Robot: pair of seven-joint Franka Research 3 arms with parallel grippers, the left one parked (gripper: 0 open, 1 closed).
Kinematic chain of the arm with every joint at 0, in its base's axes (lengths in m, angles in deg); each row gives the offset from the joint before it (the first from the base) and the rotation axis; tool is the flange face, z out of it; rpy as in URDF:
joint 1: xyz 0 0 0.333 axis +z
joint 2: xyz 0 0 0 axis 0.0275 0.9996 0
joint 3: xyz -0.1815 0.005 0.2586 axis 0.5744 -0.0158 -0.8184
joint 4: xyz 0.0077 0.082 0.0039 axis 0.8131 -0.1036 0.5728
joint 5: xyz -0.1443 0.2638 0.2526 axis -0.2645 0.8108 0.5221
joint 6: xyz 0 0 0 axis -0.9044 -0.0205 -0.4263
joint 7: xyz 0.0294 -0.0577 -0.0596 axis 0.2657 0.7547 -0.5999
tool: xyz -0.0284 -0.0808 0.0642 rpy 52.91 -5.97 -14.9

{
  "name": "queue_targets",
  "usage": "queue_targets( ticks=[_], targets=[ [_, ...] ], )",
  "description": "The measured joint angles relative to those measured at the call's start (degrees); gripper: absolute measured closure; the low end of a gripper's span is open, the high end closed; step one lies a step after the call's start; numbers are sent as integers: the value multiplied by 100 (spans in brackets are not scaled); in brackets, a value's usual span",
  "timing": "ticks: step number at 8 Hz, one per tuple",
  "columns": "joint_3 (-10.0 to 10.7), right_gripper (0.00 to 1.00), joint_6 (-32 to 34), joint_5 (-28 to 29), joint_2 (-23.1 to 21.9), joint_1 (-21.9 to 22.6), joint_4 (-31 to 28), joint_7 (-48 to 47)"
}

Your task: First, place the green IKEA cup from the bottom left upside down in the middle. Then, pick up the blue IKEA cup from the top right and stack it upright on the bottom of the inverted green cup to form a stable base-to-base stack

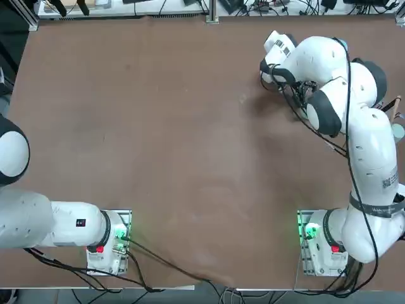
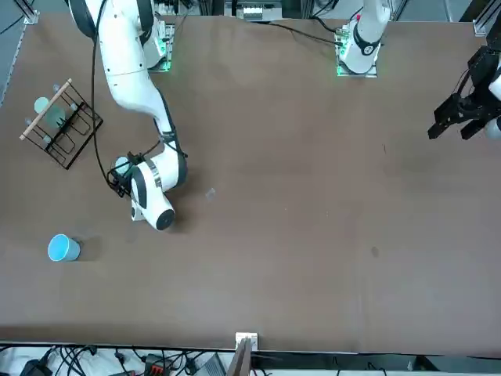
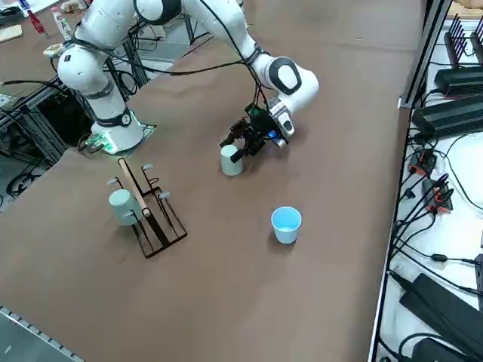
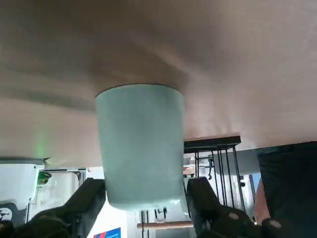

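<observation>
So the right gripper (image 3: 236, 150) was down low at the robot's right side of the table (image 1: 158, 139), fingers (image 4: 81, 201) spread wide on either side of the green IKEA cup (image 3: 231, 161), which stood on the brown surface. From the wrist camera the cup (image 4: 140, 144) sat right between the pads, seemingly with small gaps on both sides, though I couldn't swear there was no contact. The blue IKEA cup (image 3: 286, 224) stood upright, mouth up, well apart on the same side of the table. A black wire rack (image 3: 147, 208) with another pale cup (image 3: 121, 206) on it stood nearby.
</observation>
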Motion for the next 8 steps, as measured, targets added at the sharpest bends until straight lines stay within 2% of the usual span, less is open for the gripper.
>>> queue_targets(
  ticks=[2,5,8],
  targets=[
    [21,0,168,-2,-248,0,60,2],
    [80,0,440,3,-969,-53,88,229],
    [98,0,427,386,-1707,-117,487,301]
  ],
)
